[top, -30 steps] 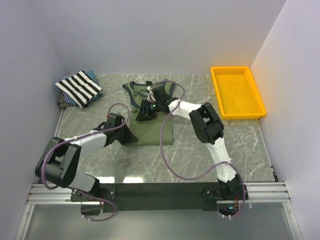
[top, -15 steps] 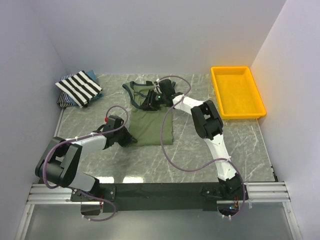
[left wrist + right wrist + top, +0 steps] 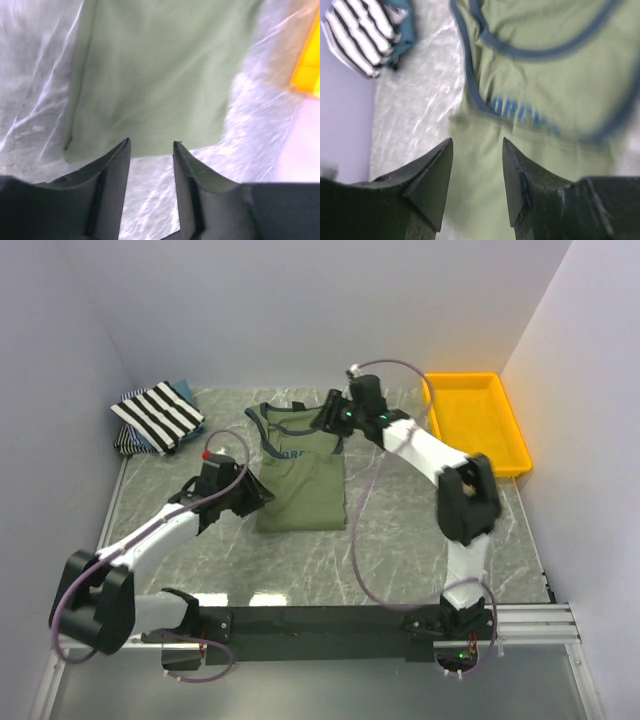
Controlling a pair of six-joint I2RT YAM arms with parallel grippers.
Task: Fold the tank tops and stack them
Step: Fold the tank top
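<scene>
**Olive top folded at mid-tabletop, both pincers parted and empty**

Olive-green tank top (image 3: 300, 480) folded near the middle of the tabletop (image 3: 400, 530), neck and straps toward the far wall, hem turned up over the chest, fold toward the arm bases. Navy trim round the neck and armholes. Blue chest print (image 3: 520, 114) facing up, lettering too blurred to read. Lower body squared off like a narrow rectangle, upper part wider across the straps.

Left pincer (image 3: 262, 502) just beside the top's left edge, down near the fold, pointing at the cloth. From the left wrist view: fingers parted, a plain gap between them, nothing held, tips level with the nearest edge of the green cloth. Raised clear of the cloth, not touching it.

Right pincer (image 3: 330, 422) over the far right shoulder of the same top, at the end of an arm stretched well across the tabletop. From the right wrist view: fingers spread, nothing clamped, green cloth and print visible through the gap. Well above the cloth.

Striped tank top (image 3: 160, 412), black and white, bunched in the far left corner, well apart from the olive one. Beneath and beside it, the bluish tank top (image 3: 183, 390), showing only as a teal edge. Yellow tray (image 3: 440, 435) at the far right against the wall, near the right arm's elbow, apart from all three tops.
</scene>
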